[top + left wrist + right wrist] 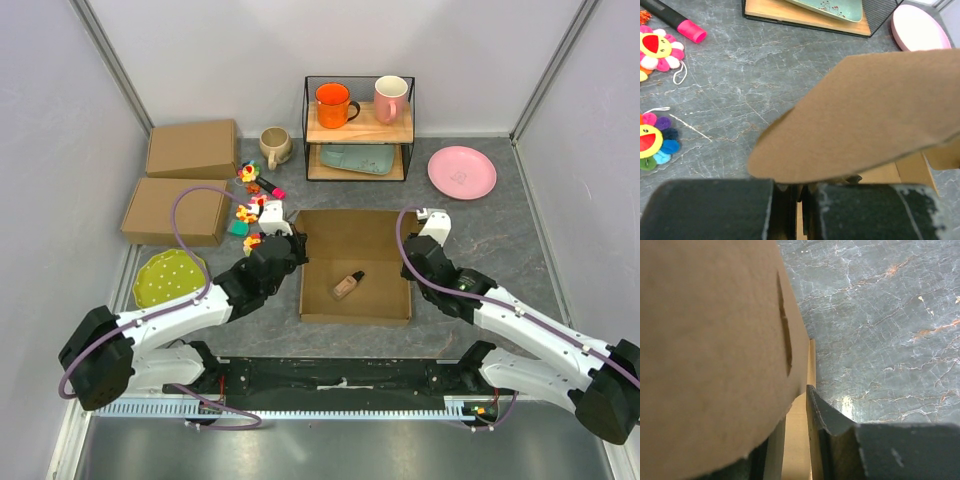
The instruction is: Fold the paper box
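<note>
The paper box (350, 235) lies as an open brown tray mid-table, with a small bottle (348, 286) lying inside it. My left gripper (293, 248) is at the box's left wall. In the left wrist view that gripper (801, 187) is shut on a thin cardboard edge, and a rounded flap (865, 110) leans over it. My right gripper (410, 250) is at the right wall. In the right wrist view it (790, 432) stands open astride that wall. Its right finger (822, 415) shows; a slotted flap (710, 340) hides the left one.
Two flat brown boxes (190, 148) (175, 210) lie at the far left, with a green plate (170, 278) nearer. Plush flowers (248, 212) sit beside the box's left corner. A wire shelf (358, 128) with mugs, a beige mug (274, 146) and a pink plate (461, 172) stand behind.
</note>
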Controlling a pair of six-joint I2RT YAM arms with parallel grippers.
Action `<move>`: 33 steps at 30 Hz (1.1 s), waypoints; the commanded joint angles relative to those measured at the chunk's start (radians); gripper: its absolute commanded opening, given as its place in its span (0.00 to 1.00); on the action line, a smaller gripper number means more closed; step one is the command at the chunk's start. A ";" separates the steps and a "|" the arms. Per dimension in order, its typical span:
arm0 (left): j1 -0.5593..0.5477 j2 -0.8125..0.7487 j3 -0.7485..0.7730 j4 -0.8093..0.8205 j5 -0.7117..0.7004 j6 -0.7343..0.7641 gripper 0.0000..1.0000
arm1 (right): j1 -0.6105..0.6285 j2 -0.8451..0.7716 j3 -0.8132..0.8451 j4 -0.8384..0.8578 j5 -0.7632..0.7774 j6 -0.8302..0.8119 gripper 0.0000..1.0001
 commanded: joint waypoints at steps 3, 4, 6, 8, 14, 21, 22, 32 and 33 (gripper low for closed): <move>-0.079 0.040 0.043 -0.049 -0.020 0.020 0.04 | 0.026 0.021 -0.015 0.015 -0.005 -0.015 0.28; -0.080 0.040 0.042 -0.054 -0.025 0.015 0.04 | 0.028 0.022 -0.022 0.016 -0.007 -0.015 0.27; -0.082 0.039 0.039 -0.068 -0.040 -0.002 0.07 | 0.028 0.021 -0.028 0.024 -0.005 -0.013 0.27; -0.086 0.040 0.038 -0.077 -0.063 -0.012 0.09 | 0.030 0.019 -0.035 0.033 -0.005 -0.010 0.27; -0.105 0.051 0.042 -0.101 -0.108 -0.081 0.09 | 0.037 0.021 -0.049 0.045 -0.005 0.008 0.26; -0.114 0.070 0.081 -0.144 -0.102 -0.134 0.12 | 0.048 0.013 -0.055 0.051 -0.004 0.014 0.26; -0.116 0.079 0.084 -0.146 -0.102 -0.137 0.13 | 0.051 0.015 -0.058 0.056 -0.002 0.016 0.26; -0.140 0.102 0.041 -0.111 -0.085 -0.129 0.12 | 0.068 -0.004 -0.095 0.061 -0.002 0.028 0.25; -0.140 0.097 0.005 -0.091 -0.080 -0.123 0.11 | 0.069 -0.016 -0.101 0.062 -0.002 0.030 0.25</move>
